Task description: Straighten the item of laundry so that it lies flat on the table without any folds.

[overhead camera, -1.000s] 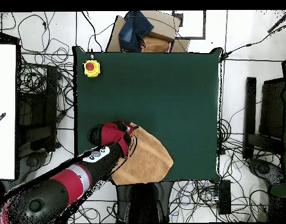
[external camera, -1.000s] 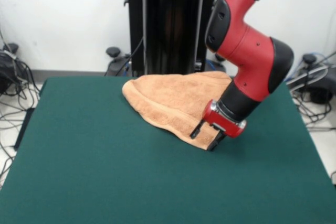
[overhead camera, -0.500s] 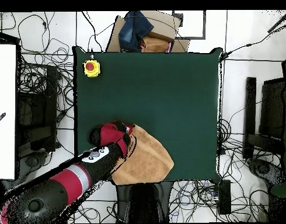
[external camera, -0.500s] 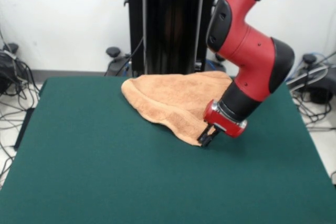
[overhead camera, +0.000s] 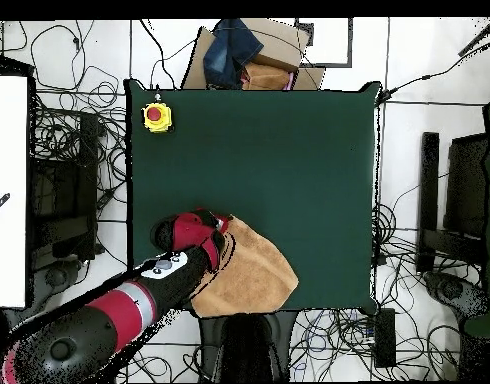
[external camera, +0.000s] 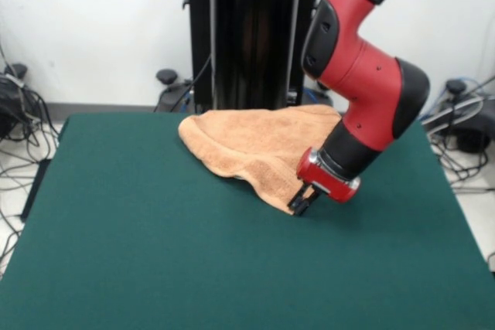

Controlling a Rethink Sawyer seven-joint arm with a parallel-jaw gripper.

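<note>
The towel (external camera: 255,144) lies on the green counter (external camera: 155,253), bunched and folded over itself, not flat. It sits at the far side of the counter in the front view, close to the black pedestal (external camera: 251,32), and its upper edge reaches the counter's edge there. Its shape is a rounded heap, wide at the back and narrowing to a point toward the front. In the overhead view the towel (overhead camera: 251,275) is at the bottom edge of the counter (overhead camera: 289,160), a little left of the middle, and part of it seems to hang over that edge.

The red and black arm (external camera: 363,90) comes down from above on the right side of the front view and bends toward the towel. The gripper (external camera: 302,203) is at the pointed front corner of the towel, low and near the counter surface. Its jaws are drawn close together and they pinch this corner of the cloth between them. The corner looks a little raised where it is held.

In the overhead view a yellow box with a red button (overhead camera: 156,116) stands near the counter's upper left corner, well apart from the towel. Many cables (overhead camera: 59,200) lie on the floor around the counter.
</note>
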